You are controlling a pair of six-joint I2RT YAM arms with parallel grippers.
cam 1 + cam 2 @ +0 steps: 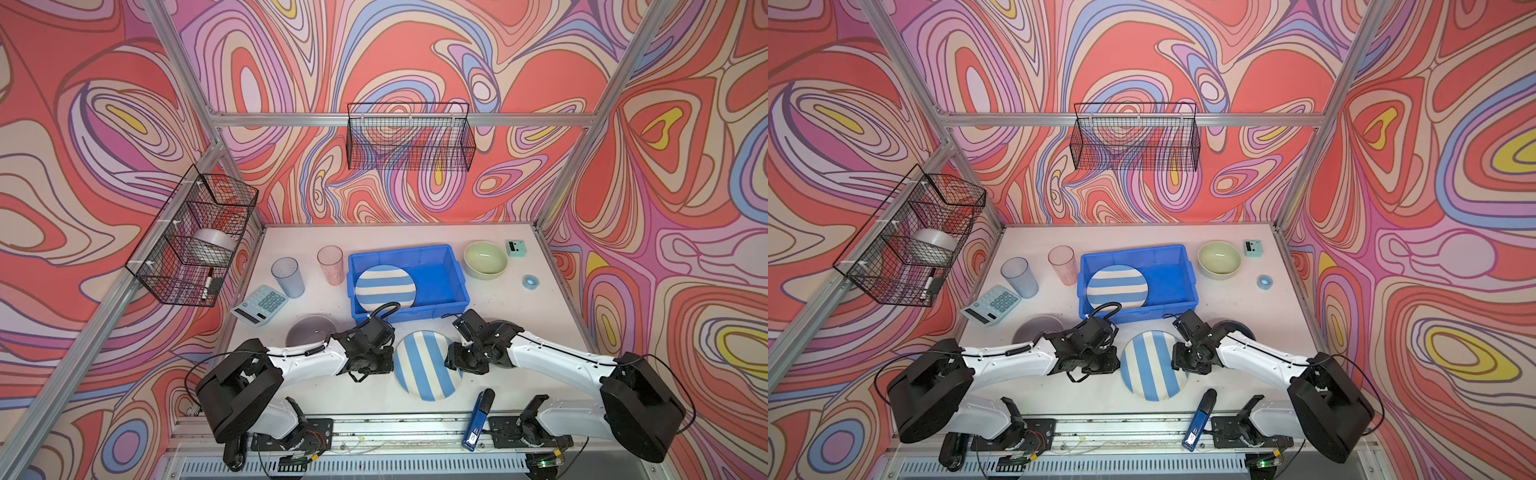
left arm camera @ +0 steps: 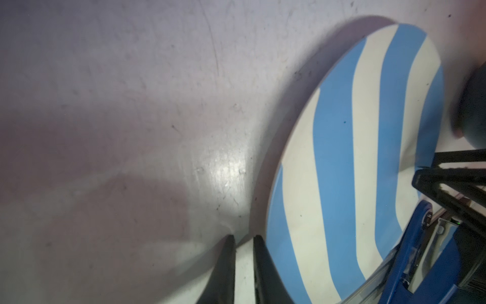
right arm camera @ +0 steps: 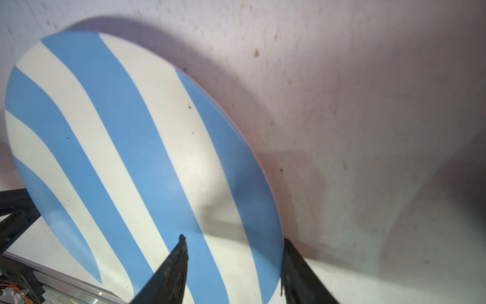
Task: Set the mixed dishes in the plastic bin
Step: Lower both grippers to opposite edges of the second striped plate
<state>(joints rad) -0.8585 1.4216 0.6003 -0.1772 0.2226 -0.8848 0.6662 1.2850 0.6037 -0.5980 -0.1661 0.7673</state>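
We are working at the front of the worktop (image 1: 540, 299), where a blue-and-white striped plate (image 1: 424, 365) is lying flat between our two arms, outside the plastic bin (image 1: 442, 282) and just in front of it. We are holding our right claw (image 3: 234, 238) released and spread across that plate's rim. One finger is sitting over the striped face and the other is standing outside the edge. We cannot tell whether either is touching.

Our left claw (image 2: 243, 236) is sitting just beside the plate's opposite edge, nearly clenched, with only a thin strip of worktop showing between its fingers and nothing in them.

A second striped plate (image 1: 384, 289) is already lying inside the bin, toward its left side. The pale green bowl (image 1: 485, 259), pink cup (image 1: 331, 264) and grey-blue cup (image 1: 286, 276) are standing on the worktop outside the bin. The lavender bowl (image 1: 309, 330) is lying partly hidden behind our left arm.
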